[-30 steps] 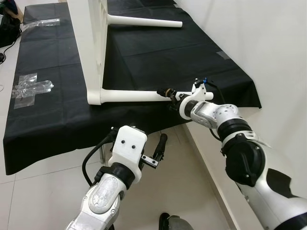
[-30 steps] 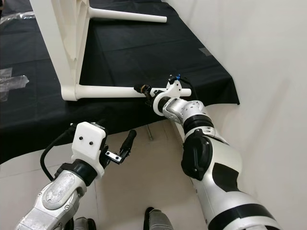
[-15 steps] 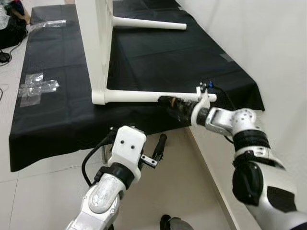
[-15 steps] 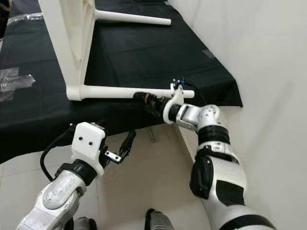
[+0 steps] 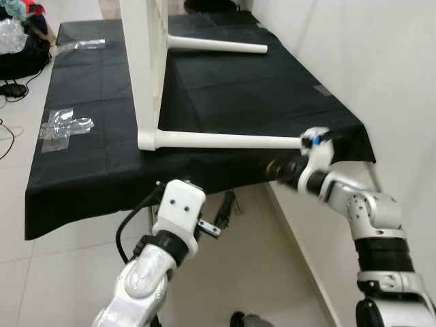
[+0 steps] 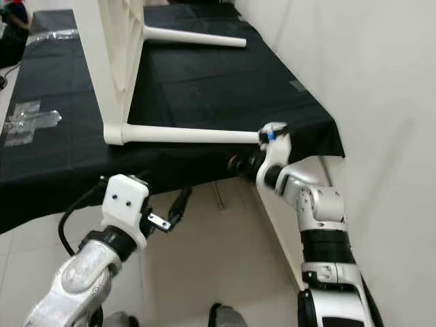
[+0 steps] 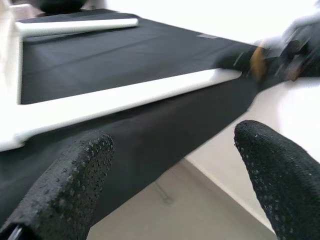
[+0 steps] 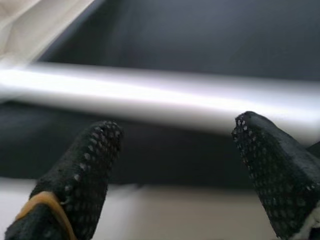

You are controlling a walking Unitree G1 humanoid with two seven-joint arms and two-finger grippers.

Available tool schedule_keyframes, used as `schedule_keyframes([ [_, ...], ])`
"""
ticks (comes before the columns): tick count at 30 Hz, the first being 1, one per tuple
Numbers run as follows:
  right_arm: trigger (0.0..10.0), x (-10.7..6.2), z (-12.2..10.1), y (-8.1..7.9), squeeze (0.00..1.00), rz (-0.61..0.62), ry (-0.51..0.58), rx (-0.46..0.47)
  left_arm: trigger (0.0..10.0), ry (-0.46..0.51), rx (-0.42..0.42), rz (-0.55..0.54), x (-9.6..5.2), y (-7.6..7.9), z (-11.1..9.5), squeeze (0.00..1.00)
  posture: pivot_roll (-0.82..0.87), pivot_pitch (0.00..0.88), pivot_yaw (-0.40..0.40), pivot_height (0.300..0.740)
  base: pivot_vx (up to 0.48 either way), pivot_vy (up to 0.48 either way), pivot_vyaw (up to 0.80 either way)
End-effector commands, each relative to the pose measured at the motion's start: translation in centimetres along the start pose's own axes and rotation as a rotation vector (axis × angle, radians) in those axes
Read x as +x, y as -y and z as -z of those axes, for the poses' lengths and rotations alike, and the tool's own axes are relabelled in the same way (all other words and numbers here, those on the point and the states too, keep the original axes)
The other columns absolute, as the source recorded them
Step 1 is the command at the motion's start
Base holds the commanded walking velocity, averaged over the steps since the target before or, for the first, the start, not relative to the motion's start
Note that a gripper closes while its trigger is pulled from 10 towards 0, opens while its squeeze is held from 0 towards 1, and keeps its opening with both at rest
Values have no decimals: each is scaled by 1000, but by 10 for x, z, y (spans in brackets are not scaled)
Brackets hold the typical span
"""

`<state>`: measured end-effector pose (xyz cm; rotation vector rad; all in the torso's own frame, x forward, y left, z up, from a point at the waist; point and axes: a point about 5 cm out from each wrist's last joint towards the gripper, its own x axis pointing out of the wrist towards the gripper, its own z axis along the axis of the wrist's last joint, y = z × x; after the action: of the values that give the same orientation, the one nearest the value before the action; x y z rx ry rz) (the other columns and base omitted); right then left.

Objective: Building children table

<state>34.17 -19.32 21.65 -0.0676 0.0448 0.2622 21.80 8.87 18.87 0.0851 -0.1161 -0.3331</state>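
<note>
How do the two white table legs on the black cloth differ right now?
The near leg lies by the cloth's front edge, with the right gripper open just below its free end; the far leg lies toward the back with no gripper near. The near leg looks longer, being closer. Both are white, round and joined to the white tabletop.
</note>
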Motion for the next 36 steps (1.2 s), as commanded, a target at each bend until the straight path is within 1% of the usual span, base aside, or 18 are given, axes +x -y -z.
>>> schedule_keyframes([
  [1, 10000, -3, -10, -2, 0, 46, 62, -76, 10000, -5, 12, -11, 1, -3, 2, 0, 41, 89, -61, 740, 0, 0, 0],
  [2, 10000, -8, -17, -5, 0, 73, 95, -124, 10000, -5, 14, -18, 1, -5, 3, 0, 41, 89, -61, 740, 0, 0, 0],
  [3, 10000, -8, -17, -5, 0, 73, 95, -124, 10000, -5, 14, -18, 1, -5, 3, 0, 41, 89, -61, 740, 0, 0, 0],
  [4, 10000, -18, -36, -10, 0, 172, 206, -292, 10000, 0, 22, -34, 3, -10, 3, 0, 43, 81, -59, 740, 0, 0, 0],
  [5, 10000, -18, -36, -10, 0, 172, 206, -292, 10000, 0, 22, -34, 3, -10, 3, 0, 43, 81, -59, 740, 0, 0, 0],
  [6, 10000, -22, -42, -11, 0, 209, 244, -353, 10000, 3, 24, -39, 3, -11, 3, 0, 43, 81, -59, 740, 0, 0, 0],
  [7, 10000, -22, -42, -11, 0, 209, 244, -353, 10000, 3, 24, -39, 3, -11, 3, 0, 43, 81, -59, 740, 0, 0, 0],
  [8, 10000, -26, -49, -9, 0, 268, 283, -425, 10000, 5, 26, -43, 4, -11, 3, 0, 44, 75, -57, 740, 0, 0, 0],
  [9, 10000, -26, -49, -9, 0, 268, 283, -425, 10000, 5, 26, -43, 4, -11, 3, 0, 44, 75, -57, 740, 0, 0, 0],
  [11, 10000, -31, -74, -8, 0, 337, 421, -558, 10000, 19, 39, -63, 6, -15, 2, 0, 43, 71, -59, 740, 0, 0, 0],
  [12, 10000, -32, -79, -10, 0, 338, 460, -598, 10000, 27, 41, -70, 8, -16, 1, 0, 44, 67, -57, 740, 0, 0, 0],
  [14, 10000, -31, -83, -12, 0, 334, 494, -613, 10000, 41, 40, -76, 11, -19, -1, 0, 43, 66, -58, 740, 0, 0, 0],
  [18, 10000, -29, -84, -16, 0, 318, 498, -584, 10000, 55, 45, -81, 14, -22, -3, 0, 39, 60, -56, 740, 0, 0, 0],
  [19, 10000, -30, -84, -21, 0, 298, 510, -548, 10000, 63, 48, -83, 16, -24, -4, 0, 40, 57, -55, 740, 0, 0, 0],
  [23, 10000, -32, -82, -31, 0, 287, 542, -586, 10000, 84, 59, -93, 20, -28, -8, 0, 42, 53, -51, 740, 0, 0, 0],
  [27, 10000, -32, -85, -31, 0, 298, 553, -603, 10000, 103, 61, -111, 21, -32, -13, 0, 42, 52, -52, 740, 0, 0, 0],
  [33, 10000, -31, -93, -29, 0, 322, 591, -559, 10000, 120, 56, -112, 25, -34, -16, 0, 38, 47, -54, 740, 0, 0, 0],
  [36, 10000, -30, -91, -24, 0, 337, 569, -498, 10000, 143, 61, -106, 29, -37, -21, 0, 38, 51, -50, 740, 0, 0, 0],
])
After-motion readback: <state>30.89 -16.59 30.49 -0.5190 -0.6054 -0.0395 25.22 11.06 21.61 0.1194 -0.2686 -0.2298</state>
